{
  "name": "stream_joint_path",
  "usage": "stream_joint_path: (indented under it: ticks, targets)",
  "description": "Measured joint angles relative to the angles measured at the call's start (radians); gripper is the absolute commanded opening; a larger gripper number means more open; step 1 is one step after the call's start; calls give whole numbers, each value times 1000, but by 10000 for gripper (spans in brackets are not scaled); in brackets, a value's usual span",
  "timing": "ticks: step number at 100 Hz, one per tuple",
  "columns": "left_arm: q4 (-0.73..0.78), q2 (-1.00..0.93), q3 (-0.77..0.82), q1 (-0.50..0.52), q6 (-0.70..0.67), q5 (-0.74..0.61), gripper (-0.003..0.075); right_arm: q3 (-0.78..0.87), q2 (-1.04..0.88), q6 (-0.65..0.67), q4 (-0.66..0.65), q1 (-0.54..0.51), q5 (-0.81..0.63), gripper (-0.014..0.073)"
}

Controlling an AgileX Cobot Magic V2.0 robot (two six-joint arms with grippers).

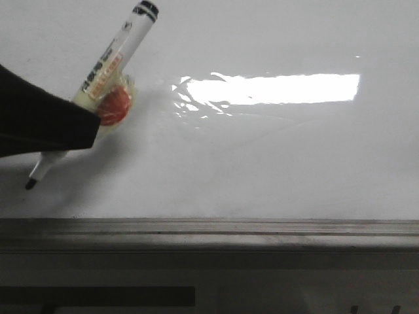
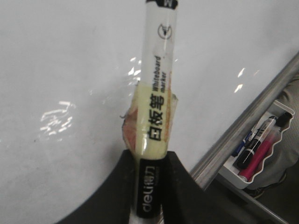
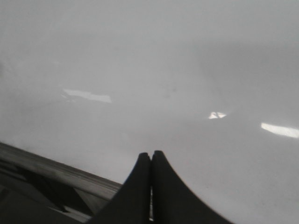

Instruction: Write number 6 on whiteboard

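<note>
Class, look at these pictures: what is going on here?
The left gripper holds a whiteboard marker, tilted, with its dark tip near the whiteboard. No stroke of the number 6 shows yet. The right gripper is shut and empty. A tray of spare markers sits beyond the board's metal rail.

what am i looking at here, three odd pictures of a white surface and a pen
This is a two-armed robot working over a whiteboard, a glossy white board with a grey rail along its near edge. The front view looks forward over the board. The other two come from cameras on the wrists, so the dark shapes at the bottom are gripper fingers. The left gripper is shut on a marker, held tilted, tip down near the board; whether the tip touches I cannot tell. Yellowish tape and something orange are wrapped round its barrel. The right gripper is shut and holds nothing. No line shows on the board yet. A tray past the rail holds spare markers.
</note>
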Motion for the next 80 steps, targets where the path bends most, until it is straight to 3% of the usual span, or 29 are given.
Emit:
stream_joint_path:
  ticks: [20,35,42,61,80]
  targets:
    - [82,-29,0,-30,0,4,-19,-70,141,-193,148,56,-8,-62]
    - [182,-29,2,-36,2,6,-19,-109,243,-239,172,98,-50,-54]
    - [200,-29,2,-38,2,6,-19,-129,285,-247,175,126,-75,0]
    - [292,-29,2,-40,2,4,-19,-170,389,-309,175,280,-152,249]
    - [457,-29,2,-40,4,-2,-19,-206,506,-360,175,533,-261,264]
